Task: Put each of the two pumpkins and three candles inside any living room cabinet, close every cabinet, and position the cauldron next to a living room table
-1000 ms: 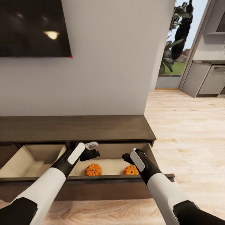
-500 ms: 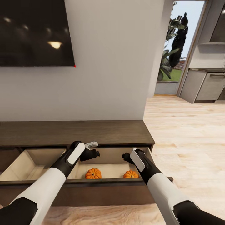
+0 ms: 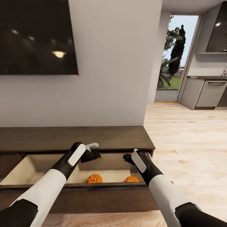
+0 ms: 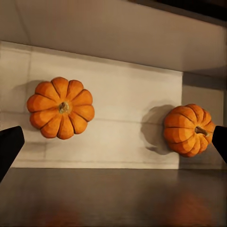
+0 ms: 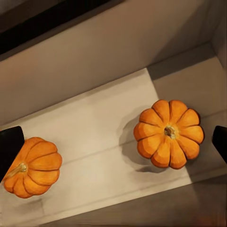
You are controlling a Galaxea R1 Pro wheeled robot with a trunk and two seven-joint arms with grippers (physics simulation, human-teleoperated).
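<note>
Two orange pumpkins (image 3: 94, 178) (image 3: 131, 179) lie apart on the pale floor of a pulled-out drawer (image 3: 104, 196) of the dark-brown cabinet (image 3: 75, 138). The left wrist view looks down on the pumpkins (image 4: 60, 107) (image 4: 188, 130), and so does the right wrist view (image 5: 169, 134) (image 5: 32, 166). My left gripper (image 3: 95, 150) (image 4: 113, 144) hovers open above the drawer, over the left pumpkin. My right gripper (image 3: 127, 157) (image 5: 113, 144) hangs open above the right pumpkin. Neither holds anything. The candles, cauldron and table are out of view.
A second drawer (image 3: 28, 170) beside it also stands pulled out, showing a bare pale inside. A black TV screen (image 3: 34, 37) hangs on the wall above. Light wood floor (image 3: 189, 151) stretches right toward a glass door (image 3: 176, 56) and grey kitchen units (image 3: 208, 93).
The whole picture has shifted: the camera now looks higher, so the cabinet and drawers sit lower in it. Both pumpkins stay in the drawer. Both arms hold the same pose.
</note>
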